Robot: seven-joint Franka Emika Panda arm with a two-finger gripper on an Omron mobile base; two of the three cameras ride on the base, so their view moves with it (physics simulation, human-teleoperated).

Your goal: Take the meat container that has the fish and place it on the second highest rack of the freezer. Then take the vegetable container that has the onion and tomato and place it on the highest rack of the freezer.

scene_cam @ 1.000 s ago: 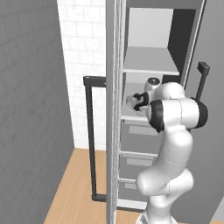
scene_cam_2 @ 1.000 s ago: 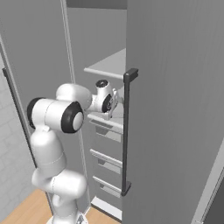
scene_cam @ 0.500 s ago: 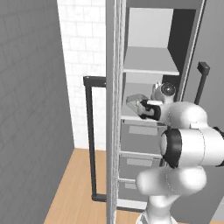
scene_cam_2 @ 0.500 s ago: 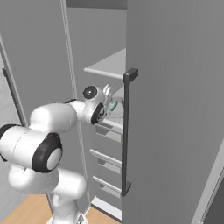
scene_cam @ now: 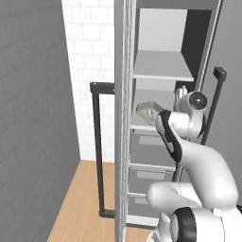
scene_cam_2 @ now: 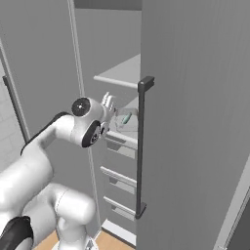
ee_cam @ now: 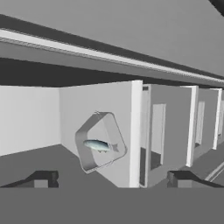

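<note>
The meat container [scene_cam: 149, 111] is a clear tray lying on the second highest rack [scene_cam: 141, 125] of the freezer [scene_cam: 163, 28]. The slender fish [ee_cam: 97, 145] lies inside the container [ee_cam: 99, 142]. My gripper [scene_cam: 180, 94] is open and empty, a short way in front of the tray and apart from it. In the right base view the gripper [scene_cam_2: 108, 102] hovers just left of the container [scene_cam_2: 125, 120]. The hand view is rolled, with both fingertips [ee_cam: 42, 178] spread wide below the tray. Above it is the highest rack [scene_cam: 163, 66], bare. The vegetable container with the onion and tomato is out of view.
The open freezer door stands to the left with its black bar handle [scene_cam: 97, 146]. A second black handle [scene_cam_2: 141, 146] runs down the grey panel on the right. Grey drawers [scene_cam: 146, 146] sit below the shelves. The floor [scene_cam: 80, 198] is wood.
The arm has swung and folded back while the hand drew back from the tray. The meat container stays on the second highest rack. The jaws stand slightly wider.
</note>
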